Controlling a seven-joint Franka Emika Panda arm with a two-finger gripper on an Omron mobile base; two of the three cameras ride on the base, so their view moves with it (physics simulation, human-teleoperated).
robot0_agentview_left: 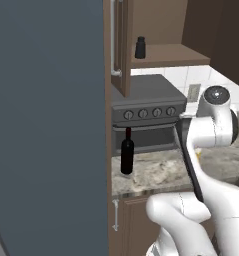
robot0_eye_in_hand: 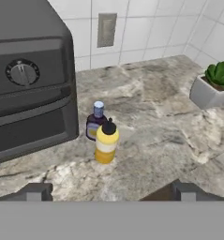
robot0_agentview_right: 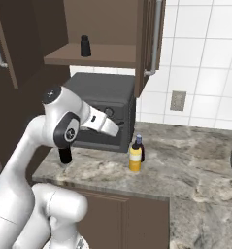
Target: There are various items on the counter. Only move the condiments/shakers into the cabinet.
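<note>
The black tapered shaker [robot0_agentview_left: 140, 48] [robot0_agentview_right: 85, 46] stands on the shelf of the brown wall cabinet [robot0_agentview_left: 168, 54] [robot0_agentview_right: 95, 54], whose door hangs open. On the granite counter [robot0_eye_in_hand: 155, 150] [robot0_agentview_right: 185, 160] the yellow squeeze bottle [robot0_eye_in_hand: 106, 142] [robot0_agentview_right: 135, 158] stands upright. The squat blue-purple bottle [robot0_eye_in_hand: 95, 123] [robot0_agentview_right: 140, 147] sits close behind it. My gripper [robot0_eye_in_hand: 111, 192] hovers above and in front of the two bottles, open, with nothing between its fingertips [robot0_eye_in_hand: 36, 192]. The tall dark wine bottle [robot0_agentview_left: 127, 156] stands at the counter's left end.
A dark toaster oven [robot0_eye_in_hand: 29, 79] [robot0_agentview_left: 148, 112] sits just left of the two bottles. A potted plant [robot0_eye_in_hand: 216, 84] stands at the right. The open cabinet door with its silver bar handle [robot0_agentview_right: 156, 36] [robot0_agentview_left: 114, 40] juts out above the oven. A wall outlet [robot0_eye_in_hand: 106, 29] is behind.
</note>
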